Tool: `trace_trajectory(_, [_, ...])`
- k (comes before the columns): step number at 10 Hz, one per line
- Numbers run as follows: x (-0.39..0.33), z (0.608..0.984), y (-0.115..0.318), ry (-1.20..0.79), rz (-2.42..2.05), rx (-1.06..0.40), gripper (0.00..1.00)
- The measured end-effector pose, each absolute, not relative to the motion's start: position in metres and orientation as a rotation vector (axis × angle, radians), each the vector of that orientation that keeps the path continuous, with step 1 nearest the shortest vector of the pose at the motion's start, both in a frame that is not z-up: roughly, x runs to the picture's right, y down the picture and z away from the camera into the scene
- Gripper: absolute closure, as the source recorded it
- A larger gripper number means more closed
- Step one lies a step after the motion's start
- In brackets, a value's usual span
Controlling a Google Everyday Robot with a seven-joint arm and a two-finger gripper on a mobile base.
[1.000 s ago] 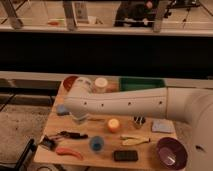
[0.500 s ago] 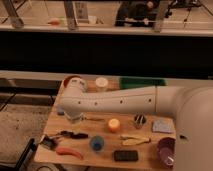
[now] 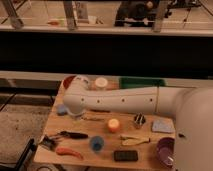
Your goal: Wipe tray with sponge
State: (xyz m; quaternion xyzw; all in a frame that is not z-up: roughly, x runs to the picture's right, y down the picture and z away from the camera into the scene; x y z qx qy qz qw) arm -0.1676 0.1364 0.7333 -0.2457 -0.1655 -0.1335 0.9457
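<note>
Sponge (image 3: pixel 62 109): we log it at 9 o'clock on the table (image 3: pixel 98 129), resting flat and not lifted.
Tray (image 3: pixel 142 81): at 1 o'clock, largely masked by the arm (image 3: pixel 125 100).
Gripper (image 3: pixel 76 115): hangs under the arm's end, just at 3 o'clock of the sponge. We cannot tell its grasp state.
Change noted: the arm has sunk slightly and bulks larger at 3 o'clock, while its end keeps beside the sponge.
We judge pickup pending and wiping unstarted.
</note>
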Motion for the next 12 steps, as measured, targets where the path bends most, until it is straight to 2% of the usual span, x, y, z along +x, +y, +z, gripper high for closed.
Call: trace_trajectory(12, [-0.215,0.766,0.114,-0.392,-0.311,-0.500,0.25])
